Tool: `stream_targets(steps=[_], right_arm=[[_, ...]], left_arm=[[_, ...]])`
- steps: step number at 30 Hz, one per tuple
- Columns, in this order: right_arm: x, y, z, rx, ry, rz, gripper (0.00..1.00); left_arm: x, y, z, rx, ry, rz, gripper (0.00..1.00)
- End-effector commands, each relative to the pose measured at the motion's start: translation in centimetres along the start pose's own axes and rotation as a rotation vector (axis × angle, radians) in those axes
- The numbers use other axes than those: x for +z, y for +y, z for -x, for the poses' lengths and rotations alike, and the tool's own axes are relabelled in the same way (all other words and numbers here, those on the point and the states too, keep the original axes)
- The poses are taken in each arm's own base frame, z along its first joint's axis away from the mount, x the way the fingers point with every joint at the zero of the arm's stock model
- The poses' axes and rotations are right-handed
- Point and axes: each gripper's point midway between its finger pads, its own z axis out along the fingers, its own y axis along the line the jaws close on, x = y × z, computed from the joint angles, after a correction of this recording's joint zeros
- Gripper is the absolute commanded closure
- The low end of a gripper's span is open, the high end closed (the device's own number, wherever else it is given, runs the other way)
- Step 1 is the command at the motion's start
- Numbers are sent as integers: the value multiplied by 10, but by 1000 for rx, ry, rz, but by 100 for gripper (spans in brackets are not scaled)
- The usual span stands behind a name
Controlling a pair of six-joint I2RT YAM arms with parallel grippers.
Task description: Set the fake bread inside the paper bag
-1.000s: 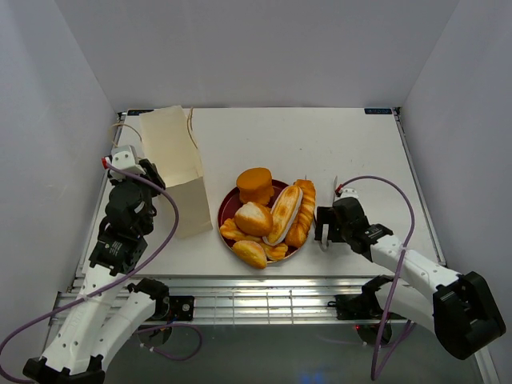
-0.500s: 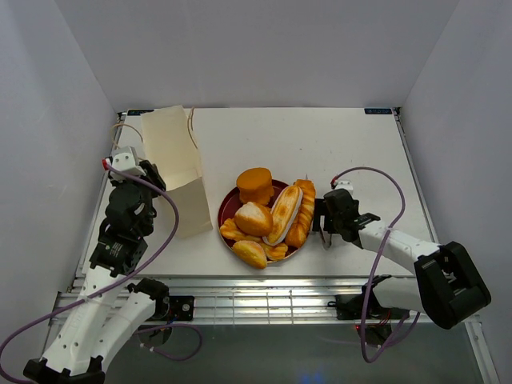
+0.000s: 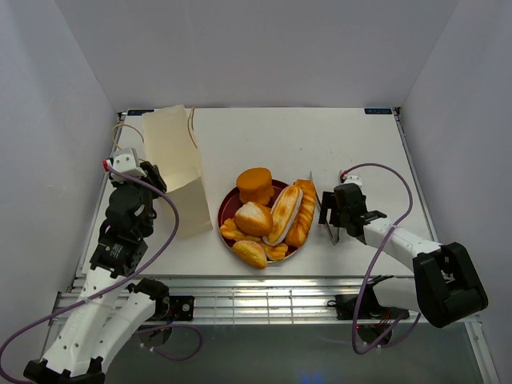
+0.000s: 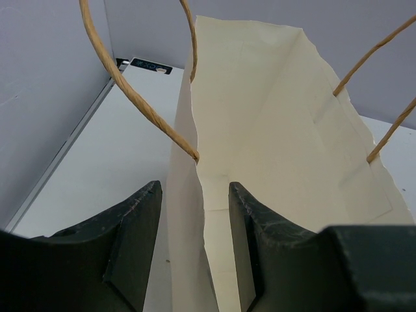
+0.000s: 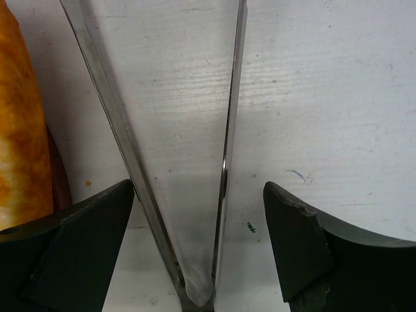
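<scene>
The fake bread [image 3: 272, 214] lies heaped on a dark red plate [image 3: 226, 210] at the table's middle: a round bun, rolls and striped loaves. The pale paper bag [image 3: 178, 172] stands left of the plate, mouth open. My left gripper [image 3: 142, 172] is open astride its near left wall; the left wrist view shows that wall [image 4: 188, 195] between the fingers and the bag's inside [image 4: 273, 130] beyond. My right gripper [image 3: 330, 216] is low over the table, just right of the plate. It is open, its fingers straddling metal tongs [image 5: 227, 130]. One loaf [image 5: 23, 130] shows at the left edge.
The tongs [image 3: 314, 186] lie on the table along the plate's right side. The bag's string handles [image 4: 140, 104] arch over its mouth. White walls close in the table on three sides. The plate rim [image 5: 60, 182] is close to my right gripper's left finger.
My right gripper has shifted slightly away from the plate and turned, so the tongs lie lengthwise between its fingers, and its jaws have narrowed a little. The left arm and bag have not moved.
</scene>
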Motion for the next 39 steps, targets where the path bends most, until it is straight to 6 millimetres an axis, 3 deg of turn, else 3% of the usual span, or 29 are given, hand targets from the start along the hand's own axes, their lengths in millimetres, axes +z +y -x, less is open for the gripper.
stream_targets(steps=[1,5,13,16,21,25,29,39], right_arm=[[1,7,23,-8,-64,40,13],[4,14,32,-47,-87,79,10],[15,17,26,-79,-52,84,2],[19,18,24,-78,-43,85,10],[22,18,21,-82,-38,86,10],[23,16,22,-93,-32,76,2],[23,14,24,-94,-32,63,14],[28,10,22,-67,-10,61,31]], left_arm=[[-2,0,0,8,-3,-11,44],[-3,0,0,5,-6,-15,43],[-4,0,0,5,-9,-17,43],[-4,-1,-2,5,-5,-22,43],[-5,-1,-1,6,-9,-26,43],[-5,-1,-2,8,-9,-26,43],[-5,-1,-2,8,-8,-26,43],[-6,-1,-1,6,-14,-28,43]])
